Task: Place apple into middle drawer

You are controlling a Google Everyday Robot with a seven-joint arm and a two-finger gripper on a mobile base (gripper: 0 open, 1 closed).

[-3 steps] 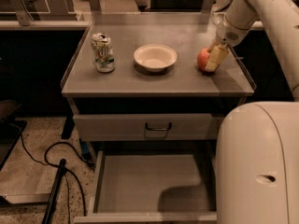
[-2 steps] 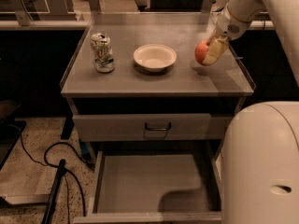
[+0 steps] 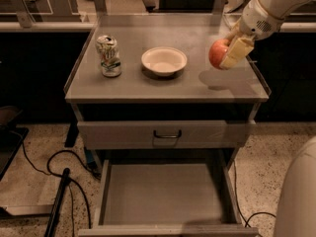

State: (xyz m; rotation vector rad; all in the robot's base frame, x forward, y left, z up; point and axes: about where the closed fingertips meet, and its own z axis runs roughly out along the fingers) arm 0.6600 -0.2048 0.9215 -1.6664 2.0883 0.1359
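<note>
Red apple now hangs lifted off the countertop, clamped in the gripper (shadow just beneath it); the open middle drawer waits well below, leftward

Speckled terrazzo floor, grey metal cabinet, dim warm light.

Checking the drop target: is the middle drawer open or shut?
Open: middle drawer pulled out, floor visible. Claw holds apple above the tabletop.
</note>
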